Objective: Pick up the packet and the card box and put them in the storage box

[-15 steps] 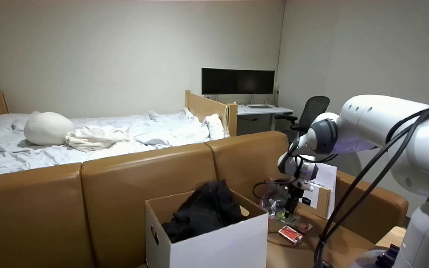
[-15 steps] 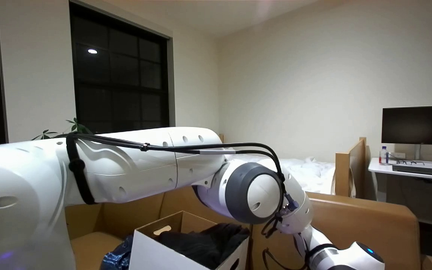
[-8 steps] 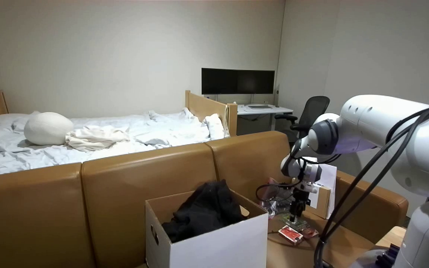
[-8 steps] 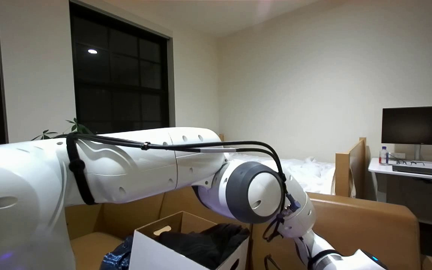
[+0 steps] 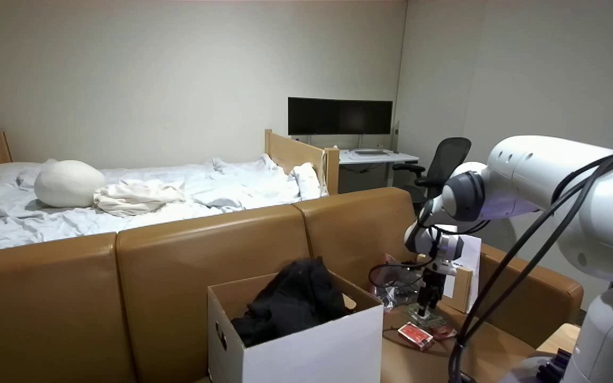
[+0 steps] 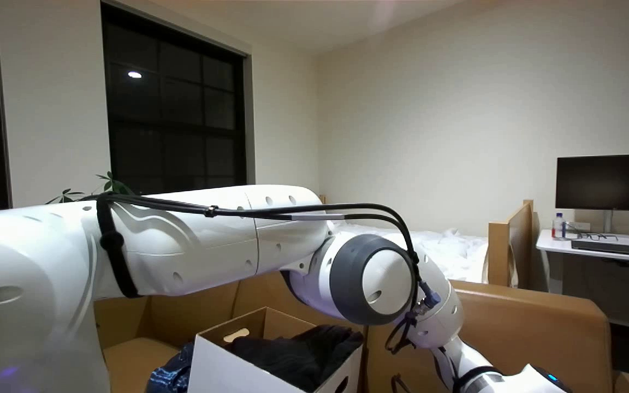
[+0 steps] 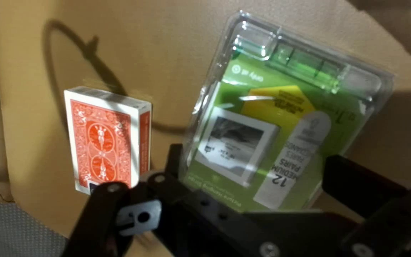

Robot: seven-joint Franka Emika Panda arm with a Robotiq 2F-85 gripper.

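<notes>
While your tool (image 7: 252, 155) holds its fingers (image 7: 355, 184) wide apart, the storage box (image 5: 312, 351) stands to its left in an exterior view. The red card box (image 7: 105, 142) lies just left of the tool in the wrist view, on the sofa seat (image 5: 405, 367). Below the tool you see the green packet (image 7: 280, 117) between the fingers; whether they touch it, you cannot tell.

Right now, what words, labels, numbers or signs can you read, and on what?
"12 MEDIUM PAIRS": green packet, upside down in the wrist view.
"only at", beside a bullseye sign: green packet.
"Picture Hanging", probably, faint: green packet.
Too small or blurred: the green packet's other print, the side of the card box.
Both exterior views: nothing readable.
</notes>
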